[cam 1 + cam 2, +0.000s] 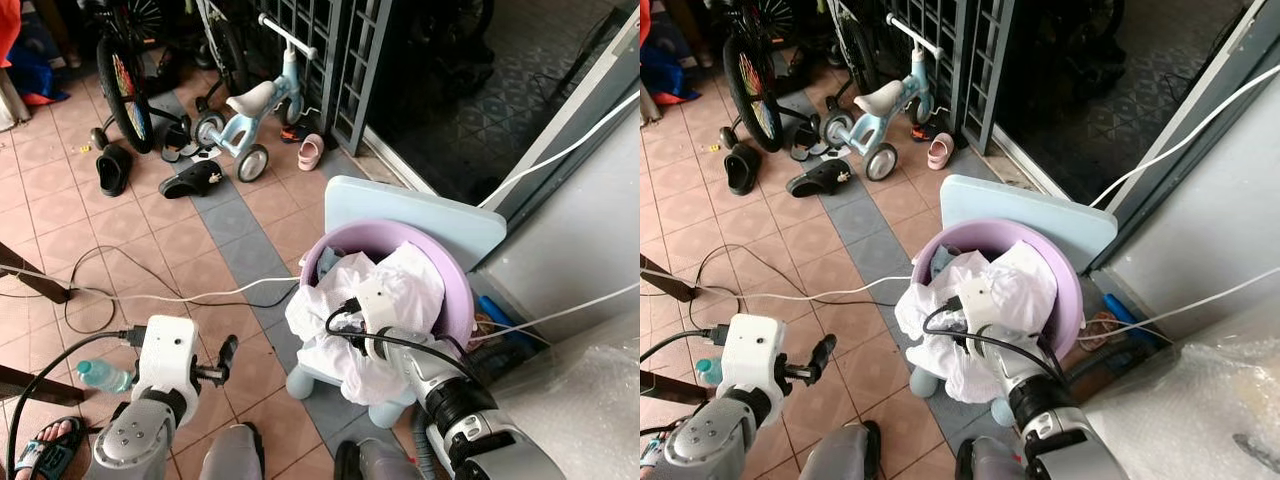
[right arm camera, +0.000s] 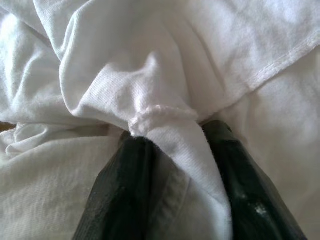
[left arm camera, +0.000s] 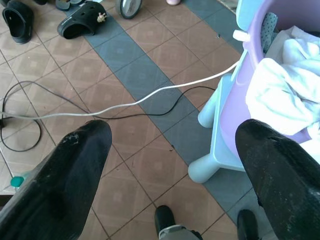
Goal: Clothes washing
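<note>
Head views: purple basin (image 1: 455, 290) on a pale blue stool (image 1: 330, 378), right of centre, heaped with white laundry (image 1: 400, 290) spilling over its near-left rim; blue board (image 1: 420, 215) propped behind, grey wall close on the right. Right gripper (image 1: 352, 318) buried in the heap, directly ahead of its arm, so the right arm is the nearer. Left gripper (image 1: 226, 357) hangs over open tile to the left. White cable (image 1: 200, 296) trails across the floor to the basin

Left wrist view: left gripper's fingers (image 3: 70, 175) spread wide, empty, above bare tile; room to swing there

Right wrist view: right gripper (image 2: 175, 165) has a bunched fold of white laundry (image 2: 165, 125) between part-open fingers; likely lift is up and leftward, clear of the rim
</note>
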Motion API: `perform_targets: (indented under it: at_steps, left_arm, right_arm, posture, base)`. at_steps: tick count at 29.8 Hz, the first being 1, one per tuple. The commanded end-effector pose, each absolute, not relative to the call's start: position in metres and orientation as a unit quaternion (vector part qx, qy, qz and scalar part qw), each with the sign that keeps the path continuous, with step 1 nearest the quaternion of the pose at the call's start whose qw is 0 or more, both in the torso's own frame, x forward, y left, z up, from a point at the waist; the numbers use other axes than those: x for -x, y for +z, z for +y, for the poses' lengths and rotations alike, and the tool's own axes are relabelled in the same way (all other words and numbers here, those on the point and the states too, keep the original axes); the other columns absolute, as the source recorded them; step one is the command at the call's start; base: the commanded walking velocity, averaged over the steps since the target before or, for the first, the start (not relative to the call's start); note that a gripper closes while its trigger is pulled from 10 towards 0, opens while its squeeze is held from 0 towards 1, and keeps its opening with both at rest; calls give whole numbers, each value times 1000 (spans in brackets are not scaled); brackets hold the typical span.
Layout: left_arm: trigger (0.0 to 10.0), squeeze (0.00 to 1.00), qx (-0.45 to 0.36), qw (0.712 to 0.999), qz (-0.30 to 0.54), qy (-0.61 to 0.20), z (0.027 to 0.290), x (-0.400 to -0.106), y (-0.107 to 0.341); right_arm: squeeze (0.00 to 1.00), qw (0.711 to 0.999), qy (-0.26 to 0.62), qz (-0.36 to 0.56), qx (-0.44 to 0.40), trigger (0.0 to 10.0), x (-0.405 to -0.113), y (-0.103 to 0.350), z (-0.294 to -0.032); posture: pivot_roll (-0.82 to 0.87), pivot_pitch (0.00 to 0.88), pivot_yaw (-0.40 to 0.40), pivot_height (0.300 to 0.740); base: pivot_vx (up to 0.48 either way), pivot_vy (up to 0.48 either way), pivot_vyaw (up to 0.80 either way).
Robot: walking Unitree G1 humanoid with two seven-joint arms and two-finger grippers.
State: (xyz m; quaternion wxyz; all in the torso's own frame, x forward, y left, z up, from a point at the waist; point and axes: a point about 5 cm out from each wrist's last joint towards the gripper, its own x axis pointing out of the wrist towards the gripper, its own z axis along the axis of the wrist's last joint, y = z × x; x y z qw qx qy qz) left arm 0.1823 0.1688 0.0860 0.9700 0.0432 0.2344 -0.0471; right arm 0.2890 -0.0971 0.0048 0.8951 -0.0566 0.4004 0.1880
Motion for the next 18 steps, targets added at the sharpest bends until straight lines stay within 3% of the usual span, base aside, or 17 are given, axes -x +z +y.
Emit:
perform_targets:
  at_steps: [1, 7, 11, 15, 18]
  left_arm:
    - [10000, 0, -39, 969, 239, -36, 170, -185, 82]
    - [10000, 0, -27, 972, 231, -37, 170, -194, 84]
    - [10000, 0, -29, 971, 234, -48, 168, -197, 79]
    - [10000, 0, -30, 972, 226, -63, 163, -210, 80]
    - [10000, 0, -32, 980, 192, -39, 164, -224, 87]
  right_arm:
    - [0, 890, 171, 419, 53, 0, -288, 1, -108]
    - [0, 904, 163, 393, 34, 0, -301, 14, -111]
    - [0, 895, 184, 405, 27, 0, -301, 16, -110]
    - [0, 890, 182, 418, 33, 0, -304, 16, -121]
    - [0, 906, 157, 393, 23, 0, -312, 23, -135]
  posture:
    - [143, 146, -101, 740]
    - [132, 113, -97, 740]
    - [119, 92, -77, 740]
    - [107, 64, -67, 740]
    - [92, 10, -72, 740]
  base:
    - [0, 0, 0]
    - [0, 0, 0]
    - [0, 0, 0]
    - [0, 0, 0]
    - [0, 0, 0]
